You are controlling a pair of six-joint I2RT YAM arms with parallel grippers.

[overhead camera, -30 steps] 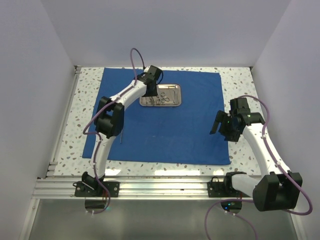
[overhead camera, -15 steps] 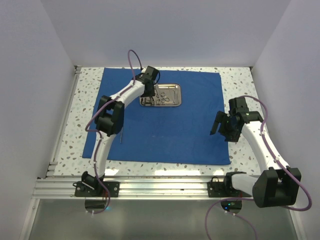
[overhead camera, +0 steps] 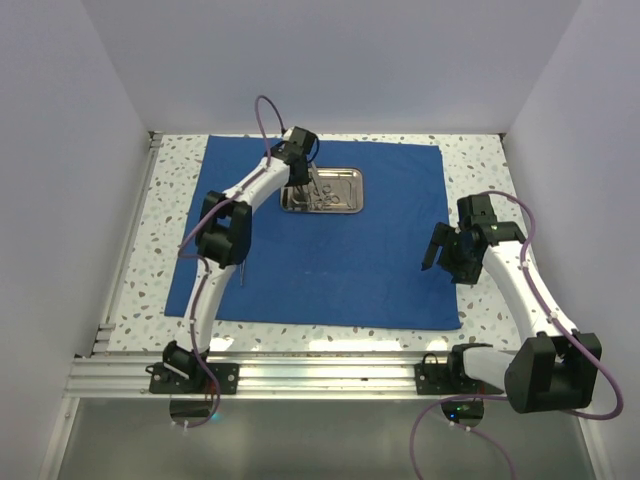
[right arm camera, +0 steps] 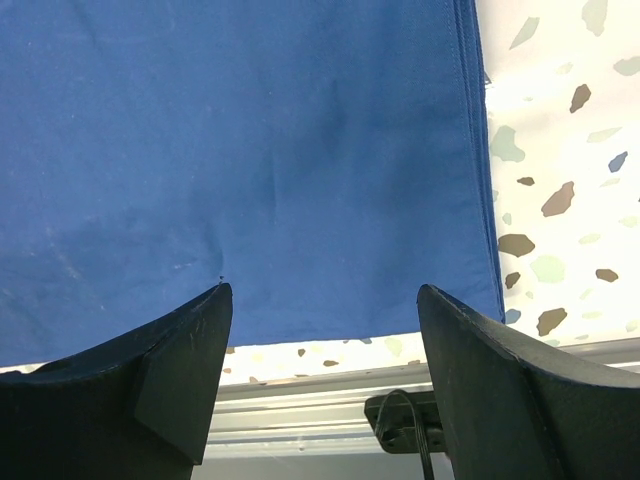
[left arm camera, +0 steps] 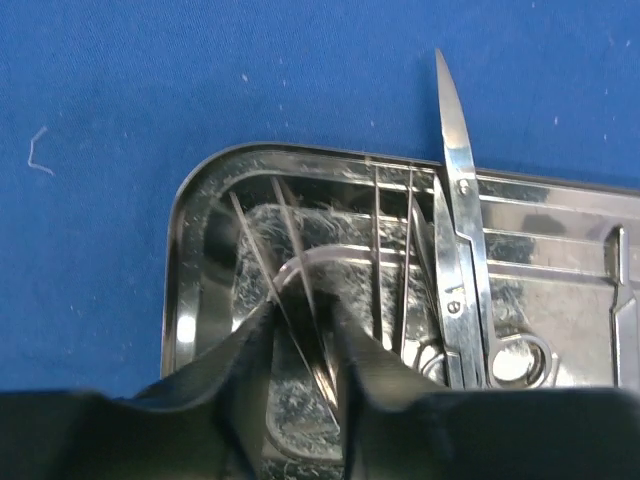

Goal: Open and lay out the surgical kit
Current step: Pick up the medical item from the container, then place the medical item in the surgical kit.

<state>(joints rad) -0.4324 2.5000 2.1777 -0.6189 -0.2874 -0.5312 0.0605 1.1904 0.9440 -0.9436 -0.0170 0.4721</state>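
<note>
- Cloth of royal blue [overhead camera: 330, 270] lies spread flat as one large sheet on the speckled table [overhead camera: 470, 160], covering most of it.
- On the far middle part of that cloth stands the steel tray [overhead camera: 358, 190], shallow, shiny and rectangular, with its long side running left to right.
- The left arm reaches far over the cloth, and the left gripper [overhead camera: 298, 185] is down at the tray's left end.
- In the left wrist view, its dark fingers [left arm camera: 250, 350] stand close together with only a narrow gap between them.
- A slim two-legged silver instrument [left arm camera: 294, 250] lies in the tray, its legs converging into that gap. Whether the pincer is already pressing on it or merely straddling it, I cannot tell.
- The scissors [left arm camera: 462, 230] lie just beside that instrument, with their ring handle inside the tray and their pointed tip sticking out over the rim onto the cloth.
- More thin silver pieces lie in the tray, too tangled with reflections to name.
- The right gripper [right arm camera: 325, 330] hangs above the cloth's right edge, towards the near corner and well apart from the tray.
- Its pincer is spread wide, with only cloth and table showing between the fingers.
</note>
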